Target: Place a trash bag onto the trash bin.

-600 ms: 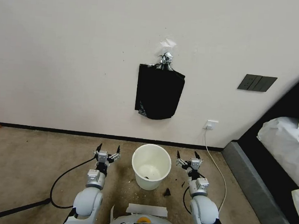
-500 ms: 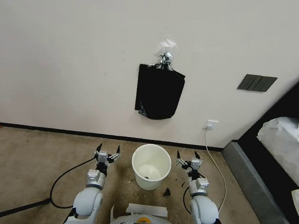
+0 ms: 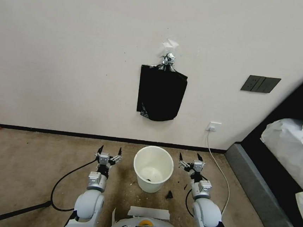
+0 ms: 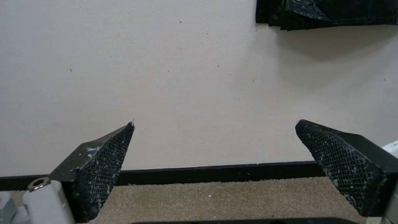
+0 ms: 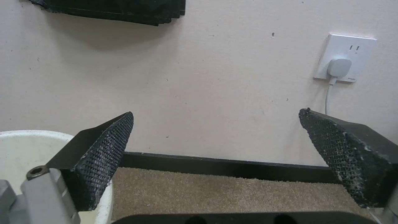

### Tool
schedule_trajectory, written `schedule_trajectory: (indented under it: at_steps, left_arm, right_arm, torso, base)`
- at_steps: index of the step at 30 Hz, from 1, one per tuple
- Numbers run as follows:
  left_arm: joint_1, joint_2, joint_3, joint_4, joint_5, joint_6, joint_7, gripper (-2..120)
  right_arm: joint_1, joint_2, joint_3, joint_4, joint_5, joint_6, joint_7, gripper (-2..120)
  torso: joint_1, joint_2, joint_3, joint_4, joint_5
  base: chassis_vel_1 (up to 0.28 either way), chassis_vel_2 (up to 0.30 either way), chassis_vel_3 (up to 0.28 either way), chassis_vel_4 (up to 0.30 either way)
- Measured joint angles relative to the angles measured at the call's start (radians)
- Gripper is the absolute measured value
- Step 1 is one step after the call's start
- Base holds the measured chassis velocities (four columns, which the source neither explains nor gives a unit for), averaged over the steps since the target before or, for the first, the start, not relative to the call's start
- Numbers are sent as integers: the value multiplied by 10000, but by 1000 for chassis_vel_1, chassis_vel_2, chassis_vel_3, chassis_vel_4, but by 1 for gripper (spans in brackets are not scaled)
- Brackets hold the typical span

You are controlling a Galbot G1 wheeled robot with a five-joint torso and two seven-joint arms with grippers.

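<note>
Left gripper held low over the tan carpet, just to the left of the small round off-white plastic trash bin, black mesh-faced fingers spread wide apart, nothing between them. Pointed toward the off-white wall and its black skirting strip; in the left wrist view, bare wall framed between the two pads, with the lower edge of a thick black bundle of bags hanging above.

Right gripper held at matching height just to the right of the bin, likewise splayed open and empty, apart from the rim. In the right wrist view, one pad seen beside the bin's rolled rim, with a white wall socket and plugged-in adapter off to the far side and the underside of the black bundle overhead.

Bin standing upright on the carpet between the two grippers, unlined, a small dark scrap lying at its bottom. Another dark scrap on the carpet near its base.

Higher on the wall, directly behind the bin, flat rectangular stack of black bags hanging from a silver clip. No loose single trash bag to be made out apart from that stack. Dark switch plate further right, white cable trailing from the socket down to the floor.
</note>
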Motion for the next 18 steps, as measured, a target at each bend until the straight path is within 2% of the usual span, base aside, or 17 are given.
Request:
schedule_trajectory:
  at_steps: [18]
  left_arm:
    - [0,0,0,0,0,0,0,100]
  right_arm:
    - [0,0,0,0,0,0,0,100]
  torso:
    - [0,0,0,0,0]
  base:
    - [0,0,0,0]
